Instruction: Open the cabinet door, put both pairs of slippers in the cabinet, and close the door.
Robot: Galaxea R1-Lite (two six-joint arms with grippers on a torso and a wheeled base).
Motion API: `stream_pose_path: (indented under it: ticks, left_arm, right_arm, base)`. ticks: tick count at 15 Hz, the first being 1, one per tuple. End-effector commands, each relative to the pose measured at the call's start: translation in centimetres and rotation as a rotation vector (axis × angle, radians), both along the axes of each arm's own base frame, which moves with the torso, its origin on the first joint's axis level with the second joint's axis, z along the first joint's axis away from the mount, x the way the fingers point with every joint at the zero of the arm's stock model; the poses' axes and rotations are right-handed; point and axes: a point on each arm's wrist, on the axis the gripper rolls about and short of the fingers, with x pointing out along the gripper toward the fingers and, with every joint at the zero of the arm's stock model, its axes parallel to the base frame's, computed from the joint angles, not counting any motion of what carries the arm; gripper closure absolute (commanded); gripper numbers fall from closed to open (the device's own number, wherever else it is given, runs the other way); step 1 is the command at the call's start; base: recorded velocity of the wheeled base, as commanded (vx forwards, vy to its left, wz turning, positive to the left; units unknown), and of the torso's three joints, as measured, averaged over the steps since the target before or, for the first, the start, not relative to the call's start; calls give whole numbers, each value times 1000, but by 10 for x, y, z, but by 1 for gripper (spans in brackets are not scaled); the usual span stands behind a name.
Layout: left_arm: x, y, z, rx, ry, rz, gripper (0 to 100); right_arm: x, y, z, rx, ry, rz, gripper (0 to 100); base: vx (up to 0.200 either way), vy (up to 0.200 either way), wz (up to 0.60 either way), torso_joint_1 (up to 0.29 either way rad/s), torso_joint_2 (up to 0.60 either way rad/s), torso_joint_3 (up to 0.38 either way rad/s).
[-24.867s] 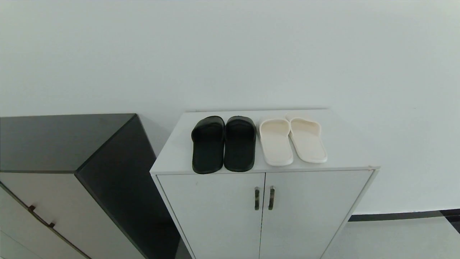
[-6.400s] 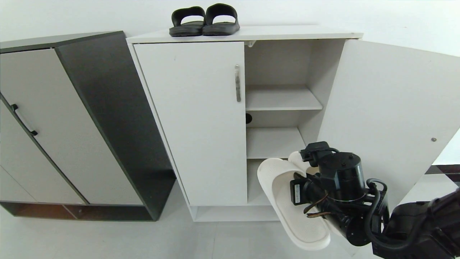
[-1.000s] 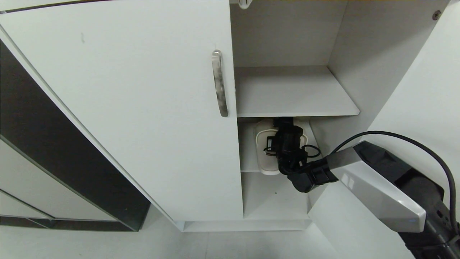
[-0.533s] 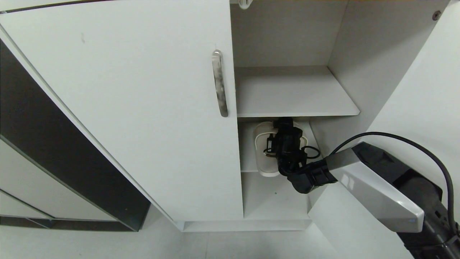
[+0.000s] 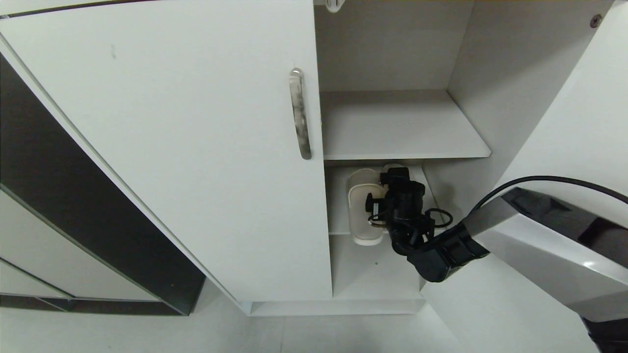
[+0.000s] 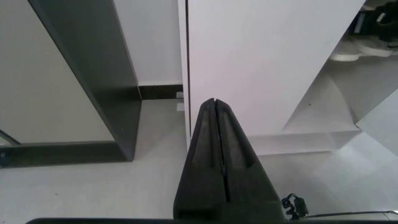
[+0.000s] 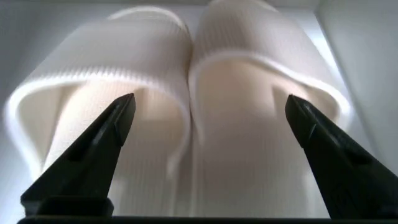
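My right jaws hang released, spread wide close to the white slippers (image 5: 364, 215) resting on the cabinet's (image 5: 490, 73) lower shelf (image 5: 336, 208), so I'd back straight out, level, without nudging them.

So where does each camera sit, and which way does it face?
Head view: on the robot's head, facing forward and down into the white cabinet; the right arm shows.
Left wrist view: on the left wrist, facing past the shut left claw at the closed door and floor.
Right wrist view: on the right wrist, facing past the open right claw at the white slippers.
Shared: head and right wrist views both show the white slippers.
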Motion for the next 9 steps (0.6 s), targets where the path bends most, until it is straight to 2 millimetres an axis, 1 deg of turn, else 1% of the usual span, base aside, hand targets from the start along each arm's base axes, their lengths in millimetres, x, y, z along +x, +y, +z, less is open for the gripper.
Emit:
stream_pose_path:
  ticks: [1,2,4,5,6,7,9]
  left_arm:
    - [0,0,0,-1,2,0,100]
    - [0,0,0,-1,2,0,100]
    - [0,0,0,2,2,0,100]
    - [0,0,0,2,2,0,100]
    - [0,0,0,2,2,0,100]
    - [0,0,0,2,2,-2,100]
    - [0,0,0,2,2,-2,100]
  right_arm:
    - [-39,-3,18,12,-17,43,0]
    - [-52,-5,17,10,-15,60,0]
    - [-91,-10,8,4,-9,109,0]
    - [-106,-10,7,14,-23,135,0]
    - [-114,-10,3,10,-22,152,0]
    - [-117,-11,1,-14,-17,166,0]
    - [-115,-11,0,-22,-20,183,0]
  base:
    - [0,0,0,0,0,0]
    - [0,0,0,0,0,0]
    - [0,0,0,0,0,0]
    - [0,0,0,0,0,0]
    - [0,0,0,0,0,0]
    - [0,0,0,0,0,0]
    - [0,0,0,0,0,0]
